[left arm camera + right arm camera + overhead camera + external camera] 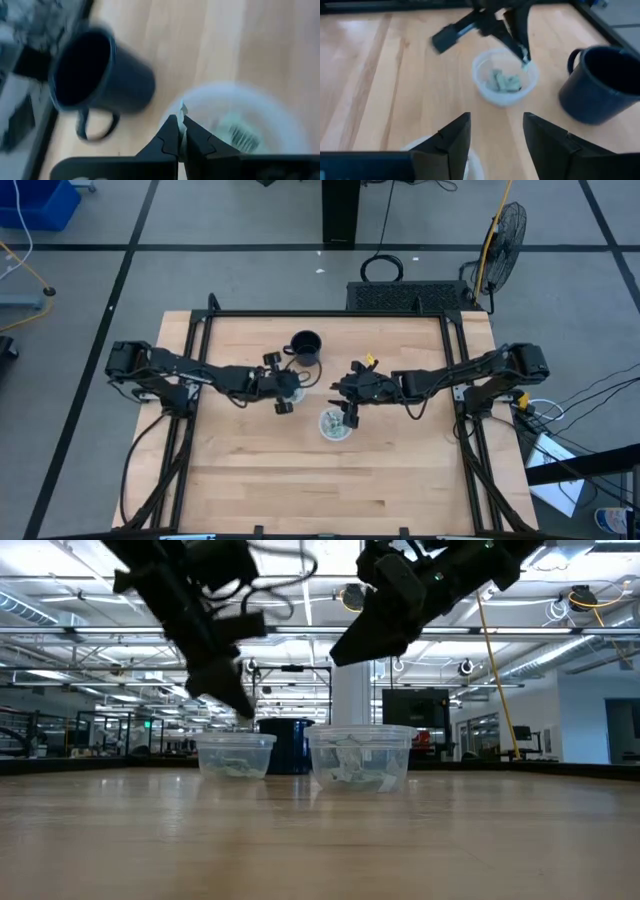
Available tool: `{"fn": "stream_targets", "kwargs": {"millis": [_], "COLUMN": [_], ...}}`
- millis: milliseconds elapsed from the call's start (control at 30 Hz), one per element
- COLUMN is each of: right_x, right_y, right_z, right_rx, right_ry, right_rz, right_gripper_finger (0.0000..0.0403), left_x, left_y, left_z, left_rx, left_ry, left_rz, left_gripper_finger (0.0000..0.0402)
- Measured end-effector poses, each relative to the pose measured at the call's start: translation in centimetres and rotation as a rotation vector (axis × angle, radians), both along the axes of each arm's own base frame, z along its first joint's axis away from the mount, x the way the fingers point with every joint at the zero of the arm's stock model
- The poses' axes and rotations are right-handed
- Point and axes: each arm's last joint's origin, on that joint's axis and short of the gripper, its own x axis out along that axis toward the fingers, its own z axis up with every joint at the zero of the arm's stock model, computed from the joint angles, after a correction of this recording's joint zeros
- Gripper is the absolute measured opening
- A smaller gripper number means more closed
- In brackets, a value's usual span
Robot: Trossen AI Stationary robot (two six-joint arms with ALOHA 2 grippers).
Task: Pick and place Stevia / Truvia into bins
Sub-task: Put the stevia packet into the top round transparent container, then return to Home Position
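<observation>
Left wrist view tells it best: the left end effector [179, 131] is pinched narrow on a single Stevia packet [182, 111], a pale sliver standing up between the fingertips, right over the rim of the left cup [280, 112]. More packets already lie in that cup, one showing a printed stripe pattern. From where I stand this looks like the placing step, with the drop not yet made. The next move, I would guess, calls for the fingers to part while the packet is squarely over the cup's mouth rather than its edge, since the packet is light and could flutter outside or cling to a finger.

From the right wrist view the same thing shows from the other side: the left arm's tip just above the cup's far rim, with greenish packets piled inside. The right end effector [494, 131] is partly open and holds nothing, hovering above the right cup [335, 424], which also has packets in it. In the high view I see no loose packets on the boards, so the job seems nearly done.

A black mug [305, 345] stands just beyond the left cup, handle out. The bench [400, 470] is pale wood with a dark frame. Beyond it lies grey floor, a standing fan [500, 235], and a large hall with ceiling lights and screens.
</observation>
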Motion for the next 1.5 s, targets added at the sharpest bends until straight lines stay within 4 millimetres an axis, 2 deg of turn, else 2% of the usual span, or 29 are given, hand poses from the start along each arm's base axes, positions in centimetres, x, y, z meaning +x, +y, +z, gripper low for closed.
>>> {"fn": "stream_targets", "kwargs": {"millis": [100,200,400,667,833,1000,1200,1367,1500], "right_x": [-0.4,-0.4,-0.3,-0.2,-0.2,-0.2,-0.3,-0.4,-1.6], "right_y": [0.5,1.0,1.1,1.2,1.2,1.1,1.1,1.1,0.8], "right_z": [-0.7,-0.7,-0.5,-0.4,-0.4,-0.4,-0.4,-0.5,1.7], "right_rx": [0.008,-0.006,-0.013,-0.013,-0.015,-0.015,0.024,0.059,0.043], "right_ry": [0.021,0.017,-0.016,-0.022,-0.022,-0.022,-0.023,-0.011,-0.056], "right_rz": [0.01,0.036,0.044,0.045,0.046,0.046,0.023,0.001,0.006], "right_gripper_finger": [0.0169,0.0167,0.0167,0.0167,0.0166,0.0166,0.0166,0.0166,0.0165], "left_x": [-0.8,-1.2,-0.6,-0.5,-0.6,-0.5,-0.7,-1.5,-3.2], "left_y": [0.8,1.1,0.9,1.0,1.0,0.1,-2.1,-2.8,-2.9], "left_z": [-1.3,-2.0,-1.8,-1.7,-1.7,-1.7,-0.1,1.8,3.9], "left_rx": [-0.03,-0.103,-0.239,-0.184,-0.168,-0.182,-0.283,-0.223,-0.191], "left_ry": [0.007,0.012,-0.052,-0.053,-0.048,-0.045,-0.127,-0.208,-0.25], "left_rz": [0.058,0.061,-0.023,-0.026,-0.026,-0.067,-0.14,-0.119,-0.096], "left_gripper_finger": [0.0008,0.0026,0.0044,0.0046,0.0077,0.0116,0.0132,0.0122,0.011]}}
